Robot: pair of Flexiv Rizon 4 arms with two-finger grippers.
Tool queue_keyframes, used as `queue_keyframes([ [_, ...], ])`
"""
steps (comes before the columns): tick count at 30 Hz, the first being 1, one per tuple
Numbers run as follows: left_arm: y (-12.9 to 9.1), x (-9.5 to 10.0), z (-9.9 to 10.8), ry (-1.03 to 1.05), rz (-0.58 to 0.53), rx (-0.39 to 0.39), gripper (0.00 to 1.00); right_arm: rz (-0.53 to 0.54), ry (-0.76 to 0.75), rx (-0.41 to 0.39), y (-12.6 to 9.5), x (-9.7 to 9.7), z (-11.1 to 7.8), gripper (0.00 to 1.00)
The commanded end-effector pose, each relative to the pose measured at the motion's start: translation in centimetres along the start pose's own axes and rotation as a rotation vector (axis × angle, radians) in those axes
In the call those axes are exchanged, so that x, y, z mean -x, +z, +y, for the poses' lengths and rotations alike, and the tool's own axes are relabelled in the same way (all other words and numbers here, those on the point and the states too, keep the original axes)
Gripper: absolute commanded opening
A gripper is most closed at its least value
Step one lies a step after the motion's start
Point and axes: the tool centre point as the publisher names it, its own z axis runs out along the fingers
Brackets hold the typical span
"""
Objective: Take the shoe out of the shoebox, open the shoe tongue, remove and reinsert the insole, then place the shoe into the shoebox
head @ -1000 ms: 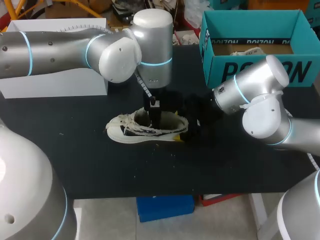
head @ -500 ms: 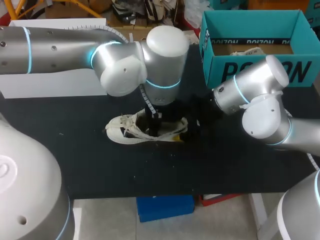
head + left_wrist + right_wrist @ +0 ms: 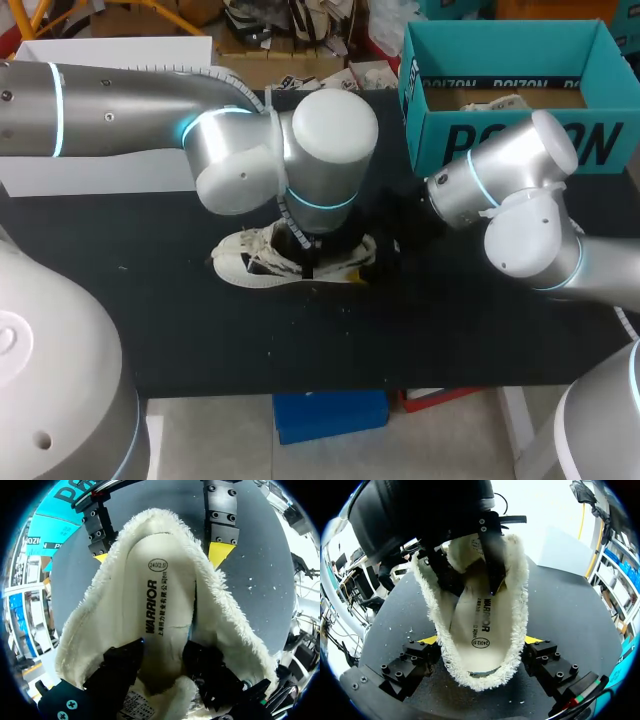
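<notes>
L arm has dropped this last sec — left gripper [image 3: 164, 649] now down inside the shoe [image 3: 250, 262], spread open over the insole [image 3: 160, 595], nothing pinched. Right gripper [image 3: 480, 641] clamps the heel both sides. Insole pull looks next — shoe sits mid black table [image 3: 200, 330], teal shoebox [image 3: 500, 140] apart, far right

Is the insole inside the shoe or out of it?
Inside. The insole lies flat on the bottom of the fluffy shoe, and the left gripper sits down inside, just over it.

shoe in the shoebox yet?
No, the shoe lies on the black table, outside the teal shoebox.
</notes>
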Motion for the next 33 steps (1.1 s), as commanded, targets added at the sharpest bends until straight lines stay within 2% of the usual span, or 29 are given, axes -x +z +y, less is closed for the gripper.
queue_keyframes([
  [1,1.4,-0.9,-0.1,-0.003,-0.049,0.0,0.5,-0.001,0.002,-0.004,0.2,0.1,-0.1,0.0],
  [14,1.3,1.0,0.4,-0.084,-0.198,-0.035,0.4,-0.001,0.002,-0.004,0.2,0.1,-0.1,0.0],
  [17,1.0,1.4,0.3,-0.089,-0.228,-0.045,0.45,-0.001,0.002,-0.004,0.2,0.1,-0.1,0.0],
  [25,0.8,2.4,0.1,-0.102,-0.263,-0.059,0.41,-0.001,0.002,-0.004,0.2,0.1,-0.1,0.0],
  [26,0.8,2.4,0.1,-0.104,-0.266,-0.06,0.38,-0.001,0.002,-0.004,0.2,0.1,-0.1,0.0],
  [31,0.7,2.5,0.0,-0.122,-0.236,-0.075,0.1,-0.001,0.002,-0.004,0.2,0.1,-0.1,0.0],
  [32,0.7,2.6,0.0,-0.121,-0.239,-0.073,0.0,-0.001,0.002,-0.004,0.2,0.1,-0.1,0.0],
  [33,0.7,2.6,-0.1,-0.117,-0.228,-0.075,0.0,-0.001,0.002,-0.004,0.2,0.1,-0.1,0.0],
])
